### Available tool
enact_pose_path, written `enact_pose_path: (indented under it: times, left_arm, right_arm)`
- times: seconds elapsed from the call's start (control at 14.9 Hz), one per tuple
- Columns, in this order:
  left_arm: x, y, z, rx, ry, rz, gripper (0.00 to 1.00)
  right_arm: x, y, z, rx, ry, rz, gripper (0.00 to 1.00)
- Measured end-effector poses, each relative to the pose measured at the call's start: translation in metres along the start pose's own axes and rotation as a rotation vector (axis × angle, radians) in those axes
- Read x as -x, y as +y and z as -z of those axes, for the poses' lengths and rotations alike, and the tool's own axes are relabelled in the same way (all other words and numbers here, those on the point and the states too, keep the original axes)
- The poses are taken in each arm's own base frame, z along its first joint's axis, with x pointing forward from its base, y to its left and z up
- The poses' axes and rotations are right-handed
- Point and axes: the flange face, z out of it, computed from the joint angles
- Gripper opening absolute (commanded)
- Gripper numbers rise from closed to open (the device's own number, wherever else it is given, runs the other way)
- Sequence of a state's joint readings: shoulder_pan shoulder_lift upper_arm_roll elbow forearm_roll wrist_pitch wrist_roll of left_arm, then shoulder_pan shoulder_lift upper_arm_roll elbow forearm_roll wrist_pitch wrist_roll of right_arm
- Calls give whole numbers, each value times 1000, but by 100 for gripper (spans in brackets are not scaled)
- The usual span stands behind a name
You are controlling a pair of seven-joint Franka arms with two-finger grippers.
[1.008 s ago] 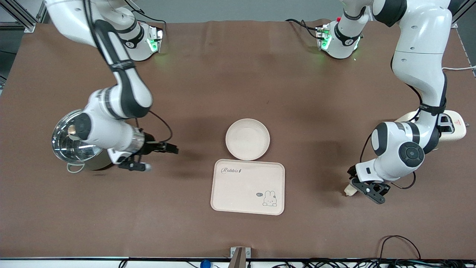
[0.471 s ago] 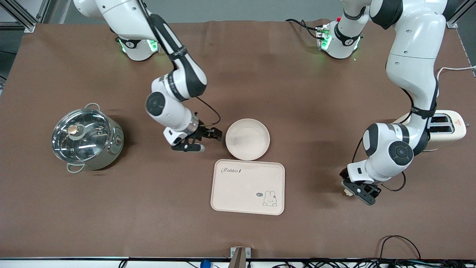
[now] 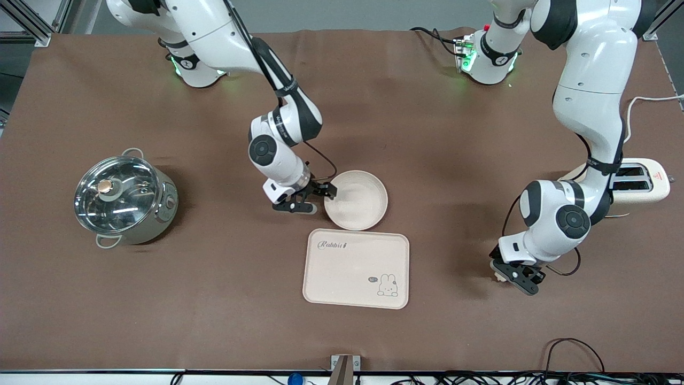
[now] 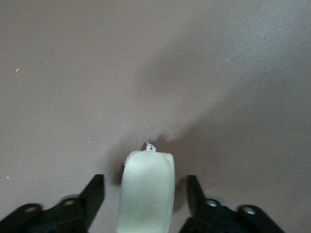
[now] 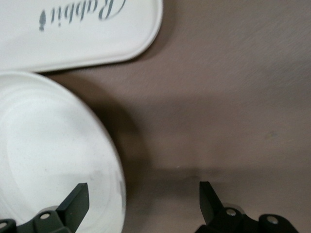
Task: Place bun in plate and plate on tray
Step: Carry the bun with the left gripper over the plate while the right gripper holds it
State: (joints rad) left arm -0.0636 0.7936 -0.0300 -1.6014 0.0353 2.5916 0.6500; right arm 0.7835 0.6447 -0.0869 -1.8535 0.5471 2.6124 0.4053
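The bench (image 3: 427, 133) carried a brown cover. A lidded steel pot (image 3: 124, 199) stood toward the right arm's end, and a cream toaster (image 3: 641, 182) stood at the left arm's end, partly hidden by the left arm.

The tray (image 3: 356, 268) lay flat near the middle of the bench, nearer to the front camera than the plate, with nothing on it. Its "Rabbit" word and rabbit drawing were visible.

The plate (image 3: 357, 199) sat on the bench just beside the tray's farther edge, not on it; whether the two rims touched could not be told. The plate held nothing.

The right claw (image 3: 311, 199) was down at the plate's rim on the side toward the pot. Its fingers stood apart and straddled the rim, one over the plate's inside (image 5: 53, 160) and one over bare bench, gripping nothing.

The left claw (image 3: 514, 274) hung low over the bench between the tray and the toaster, well apart from the tray. The bun (image 4: 147, 191) sat between its fingers. In the left wrist view a gap showed on each side of the bun, so the fingers stood apart and were not clamped on it. In the front view only a small pale end of the bun (image 3: 498, 276) showed beside the claw.
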Motion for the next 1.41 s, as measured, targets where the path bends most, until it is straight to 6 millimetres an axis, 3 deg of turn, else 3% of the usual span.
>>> enact_pose_path:
  times: [0.13,0.27,0.47,0.67,0.81,0.94,1.21,1.41]
  left_arm:
    - [-1,0,0,9,8,16,15]
    - [-3,1,2,15,16,24,13]
    - [-24,15,14,84,24,76,12]
    - [-63,39,51,170,-21,249,12]
    - [-92,73,80,207,-45,398,12]
    - [-119,118,97,220,-67,535,12]
    - [-159,226,104,232,-119,727,12]
    - [-174,298,104,229,-161,828,16]
  right_arm:
    - [6,-6,-3,0,-2,7,68]
    - [8,-10,-2,-3,0,14,46]
    - [8,-13,-1,-7,2,17,26]
    - [8,-13,-1,-7,3,17,11]
    - [7,-13,-1,-7,3,16,3]
    - [7,-14,1,-10,8,15,0]
    - [5,-15,2,-16,16,16,0]
    - [5,-15,0,-16,20,16,0]
